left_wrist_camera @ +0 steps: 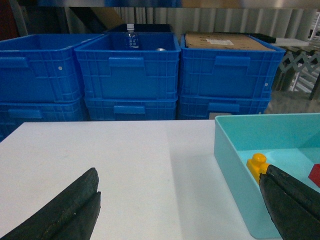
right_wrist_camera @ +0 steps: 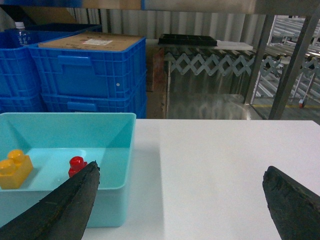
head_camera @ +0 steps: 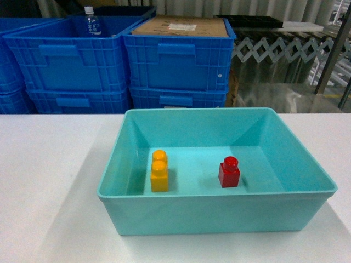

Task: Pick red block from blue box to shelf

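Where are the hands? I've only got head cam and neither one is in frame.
Observer: The left hand is open over bare white table, left of the blue box.
Operator: Right one?
Observer: The right hand is open too, over the table on the box's right side.
Operator: Is it lined up on the red block?
Observer: Not clearly. In the right wrist view the red block sits left of centre, just past that hand's left finger.
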You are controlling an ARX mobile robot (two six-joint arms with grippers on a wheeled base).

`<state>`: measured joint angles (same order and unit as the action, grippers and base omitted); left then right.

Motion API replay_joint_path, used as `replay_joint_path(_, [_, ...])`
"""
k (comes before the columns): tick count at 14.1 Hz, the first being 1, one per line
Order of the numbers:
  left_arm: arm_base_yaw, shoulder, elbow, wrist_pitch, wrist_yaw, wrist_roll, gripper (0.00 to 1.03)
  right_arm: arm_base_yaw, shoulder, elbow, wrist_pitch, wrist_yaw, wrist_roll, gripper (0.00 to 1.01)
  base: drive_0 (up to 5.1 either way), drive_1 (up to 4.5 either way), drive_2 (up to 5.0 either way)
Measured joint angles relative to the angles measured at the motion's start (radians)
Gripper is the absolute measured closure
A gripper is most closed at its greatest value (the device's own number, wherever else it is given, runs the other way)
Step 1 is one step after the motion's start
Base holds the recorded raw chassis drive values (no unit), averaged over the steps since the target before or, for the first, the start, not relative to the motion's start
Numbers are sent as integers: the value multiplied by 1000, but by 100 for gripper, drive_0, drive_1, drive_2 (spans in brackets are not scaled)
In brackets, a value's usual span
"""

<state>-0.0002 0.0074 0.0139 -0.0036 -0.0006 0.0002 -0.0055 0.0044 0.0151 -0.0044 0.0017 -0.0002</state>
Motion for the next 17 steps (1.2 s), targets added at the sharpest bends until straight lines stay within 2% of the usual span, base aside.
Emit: replay_joint_path(17, [0, 0, 0, 0, 0, 0, 5, 0, 0, 0, 0, 0, 0, 3, 0, 0, 0])
